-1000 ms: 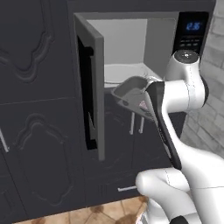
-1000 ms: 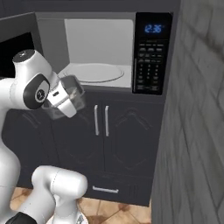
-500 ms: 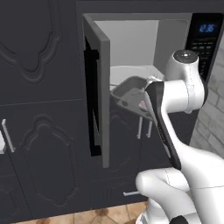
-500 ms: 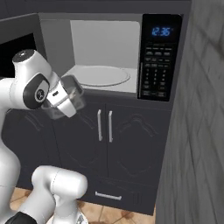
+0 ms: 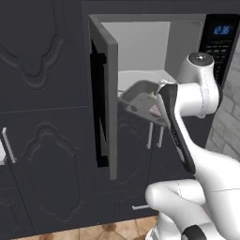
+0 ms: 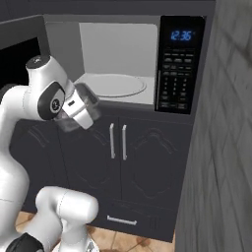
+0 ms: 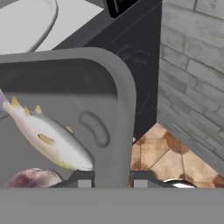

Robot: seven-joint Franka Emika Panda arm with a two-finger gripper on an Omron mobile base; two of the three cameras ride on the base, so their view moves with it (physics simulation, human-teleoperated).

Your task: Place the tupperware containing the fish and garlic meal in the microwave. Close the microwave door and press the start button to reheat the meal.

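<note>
One load: tupperware [image 5: 140,101], held up in front of the open microwave [image 6: 118,59], just outside its mouth and not yet on the turntable [image 6: 114,84].
Grip: jaws [image 7: 111,179] clenched on the tupperware's near rim, one tip inside the wall and one outside, as seen from the hand view.
Weight: probably light; thin-walled, shallow, little food inside.
Stiffness: judged rigid enough to carry by one edge, though a rim hold lets the far end sag or tip.
Slipperiness: smooth grey plastic, flared rim [image 7: 124,109]; likely to slide if jolted.
Contents: fish [image 7: 46,135] lying loose on the floor of the box, a purplish bulb, presumably garlic [image 7: 33,179], beside it; both free to roll if tilted.
Best hold: the rim wall as now, kept level.
Door: microwave door [image 5: 105,93] swung open to the left, handle side facing away from the arm.
Hidden: far half of the tupperware cut off in the hand view; from the right base view mostly covered by the wrist.
Unclear: start button among the keys of the black panel [image 6: 178,74], too small to pick out.
Cut off: garlic partly below the frame edge.
</note>
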